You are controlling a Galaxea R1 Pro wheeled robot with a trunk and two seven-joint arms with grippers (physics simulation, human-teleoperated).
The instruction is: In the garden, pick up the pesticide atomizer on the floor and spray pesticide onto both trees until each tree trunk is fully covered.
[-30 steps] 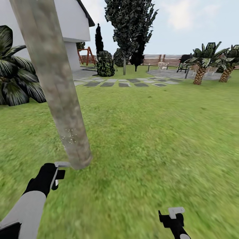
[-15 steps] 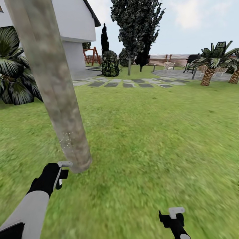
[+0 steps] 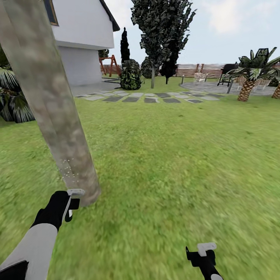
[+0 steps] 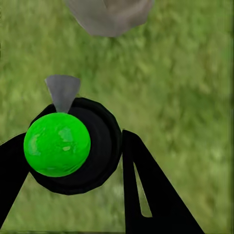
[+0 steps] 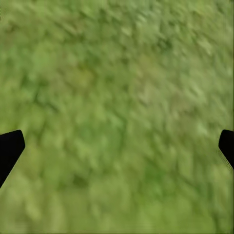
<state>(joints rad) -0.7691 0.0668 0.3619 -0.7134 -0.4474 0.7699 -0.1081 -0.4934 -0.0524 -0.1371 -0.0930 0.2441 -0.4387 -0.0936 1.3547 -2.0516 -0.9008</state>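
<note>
Bright, flat daylight all around me, pale hazy sky, no hard sun glare. Shadows are super weak, just a faint dark patch on the grass by the tree trunk. The lawn looks smeary and soft up close, sharper further off. Both wrist views are mushy too: grass is a blur, and the green ball has a slight shiny fleck.

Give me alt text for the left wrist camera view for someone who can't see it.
The left gripper is shut on the pesticide atomizer, a dark round body with a bright green ball and a grey nozzle. The nozzle aims at the base of a grey tree trunk standing in the grass.
</note>
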